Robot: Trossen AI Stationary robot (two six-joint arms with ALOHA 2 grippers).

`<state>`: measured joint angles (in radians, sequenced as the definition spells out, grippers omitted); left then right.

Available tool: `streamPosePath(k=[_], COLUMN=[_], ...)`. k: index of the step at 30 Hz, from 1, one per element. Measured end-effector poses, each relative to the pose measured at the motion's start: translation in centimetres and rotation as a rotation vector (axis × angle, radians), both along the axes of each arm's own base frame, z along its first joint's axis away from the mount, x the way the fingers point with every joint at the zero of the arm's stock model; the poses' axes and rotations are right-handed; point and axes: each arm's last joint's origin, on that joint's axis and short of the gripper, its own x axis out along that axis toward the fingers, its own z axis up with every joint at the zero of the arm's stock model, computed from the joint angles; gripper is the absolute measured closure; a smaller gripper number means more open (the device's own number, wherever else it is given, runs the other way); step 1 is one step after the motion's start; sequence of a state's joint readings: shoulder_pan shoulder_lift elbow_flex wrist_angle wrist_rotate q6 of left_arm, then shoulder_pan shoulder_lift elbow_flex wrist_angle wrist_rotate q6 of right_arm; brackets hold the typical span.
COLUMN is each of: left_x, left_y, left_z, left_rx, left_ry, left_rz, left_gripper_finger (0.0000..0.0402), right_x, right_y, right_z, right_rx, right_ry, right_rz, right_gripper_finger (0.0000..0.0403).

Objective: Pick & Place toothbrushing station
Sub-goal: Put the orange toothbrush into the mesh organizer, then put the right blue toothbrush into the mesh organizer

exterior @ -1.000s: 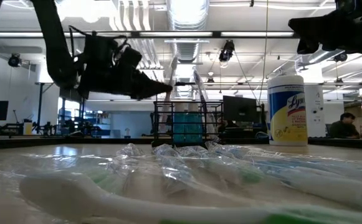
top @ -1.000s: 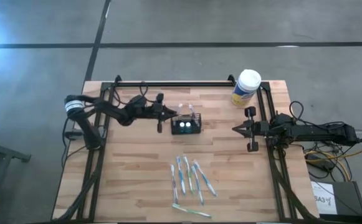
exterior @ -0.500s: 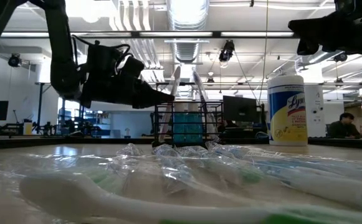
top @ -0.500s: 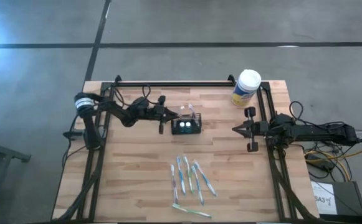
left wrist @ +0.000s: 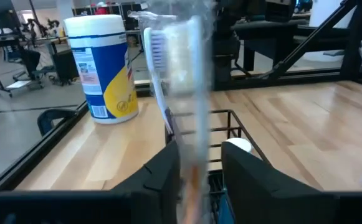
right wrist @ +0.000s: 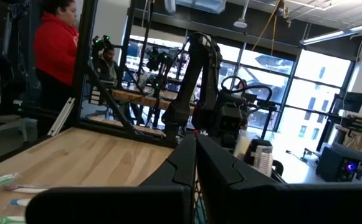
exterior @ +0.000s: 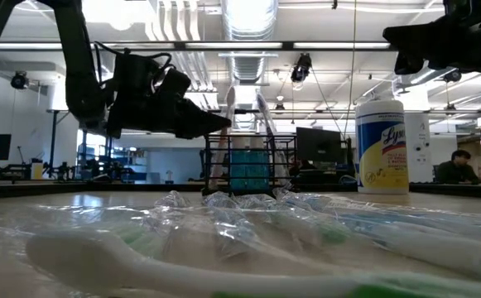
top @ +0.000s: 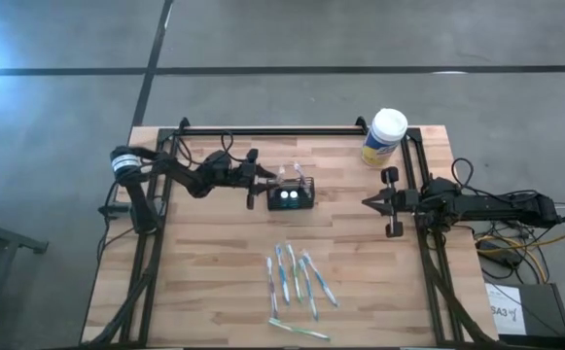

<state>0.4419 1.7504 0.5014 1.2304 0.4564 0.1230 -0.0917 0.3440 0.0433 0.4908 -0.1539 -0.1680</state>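
High view first, reading left to right: your left gripper [top: 265,179] sits at the left edge of the black caddy [top: 292,195], which stands near the middle of the table [top: 204,272], toward its far side. The left wrist view shows a wrapped toothbrush [left wrist: 182,81] standing upright between the fingers [left wrist: 162,171], bristles up, its lower end down inside the caddy. The jaws look parted around the wrapper, and they are opening to let it go.

What the next move turns on: the toothbrush's long axis runs vertical, the caddy lies directly ahead of and below the jaws, and the left arm is much the nearer. Any pull-back should probably go sideways and away without tipping the brush.

Nearer you on the table, more wrapped toothbrushes [top: 297,277] lie loosely side by side, well apart from the caddy. Farther right, the yellow canister [top: 383,138] stands at the far corner. Your right gripper [top: 371,201] waits near the right edge with its jaws closed on nothing.
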Motion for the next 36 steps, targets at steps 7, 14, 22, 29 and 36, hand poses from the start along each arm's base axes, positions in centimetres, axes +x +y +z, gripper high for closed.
streamPosePath(k=[7,14,22,29,36], left_x=[0.0,-1.2,-5.9,-11.1,-14.0], left_y=[0.0,-0.4,-2.6,-5.1,-6.4], left_z=[0.0,3.9,8.6,9.8,6.4], left_rx=[-0.004,-0.028,-0.025,-0.009,-0.043], left_ry=[0.002,-0.092,0.05,0.052,-0.019], left_rz=[-0.001,0.0,0.005,0.156,0.17], left_gripper_finger=[0.0216,0.0169,0.0169,0.0289,0.0391], right_x=[0.0,0.0,0.0,0.0,0.0], right_y=[0.0,0.0,0.0,0.0,0.0], right_z=[0.0,0.0,-0.1,-0.1,-0.1], right_rx=[0.0,0.0,0.005,0.005,0.034], right_ry=[0.0,0.0,0.009,0.008,0.009], right_rz=[0.0,0.0,0.001,0.001,0.006], right_gripper_finger=[0.0394,0.0394,0.0394,0.0394,0.0394])
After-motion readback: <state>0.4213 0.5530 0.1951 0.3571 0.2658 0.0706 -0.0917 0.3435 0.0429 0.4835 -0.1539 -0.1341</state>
